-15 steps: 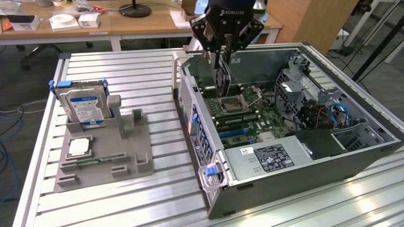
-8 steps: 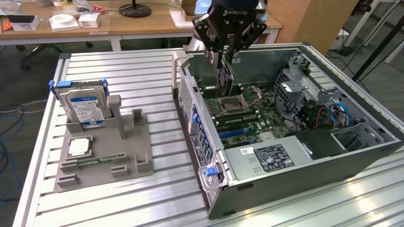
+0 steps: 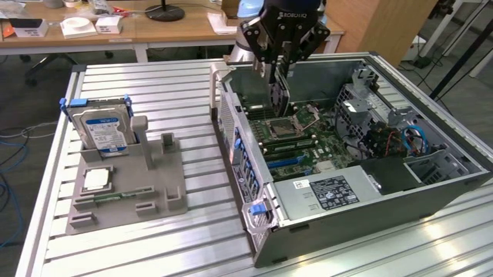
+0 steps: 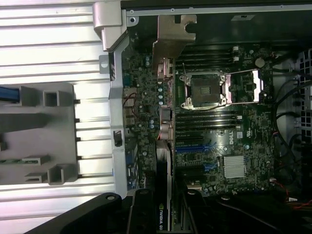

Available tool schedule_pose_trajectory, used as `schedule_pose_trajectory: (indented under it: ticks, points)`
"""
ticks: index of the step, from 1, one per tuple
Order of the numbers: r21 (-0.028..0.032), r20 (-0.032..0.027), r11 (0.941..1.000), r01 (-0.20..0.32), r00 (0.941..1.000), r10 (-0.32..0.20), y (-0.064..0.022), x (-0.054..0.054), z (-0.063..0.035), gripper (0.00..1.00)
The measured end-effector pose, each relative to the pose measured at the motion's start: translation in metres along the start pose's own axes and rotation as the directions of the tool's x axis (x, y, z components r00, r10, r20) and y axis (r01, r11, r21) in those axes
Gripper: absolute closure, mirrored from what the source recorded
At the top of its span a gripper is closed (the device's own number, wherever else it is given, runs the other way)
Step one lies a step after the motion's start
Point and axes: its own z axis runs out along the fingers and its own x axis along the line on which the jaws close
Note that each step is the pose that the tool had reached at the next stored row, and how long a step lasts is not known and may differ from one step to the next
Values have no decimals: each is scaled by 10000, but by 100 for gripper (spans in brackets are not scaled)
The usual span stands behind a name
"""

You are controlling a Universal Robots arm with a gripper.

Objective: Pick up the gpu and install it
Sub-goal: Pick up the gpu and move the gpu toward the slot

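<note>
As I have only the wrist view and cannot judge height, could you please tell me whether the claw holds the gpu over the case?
Observer: Yes, the claw is shut on the gpu, which hangs upright over the motherboard inside the open case.
Operator: Thank you. Is it seated?
Observer: No; its lower edge shows just behind the processor socket.
Operator: What is on the fixture?
Observer: At the exterior view's left, the hard drive stands upright in the gray fixture, with the processor chip lying flat nearer the camera.
</note>
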Motion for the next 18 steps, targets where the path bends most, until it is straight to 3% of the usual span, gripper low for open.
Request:
schedule_pose_trajectory:
  ticks: [18]
  points:
    - [0,0,10000,1,10000,-1,16,-189,4,74]
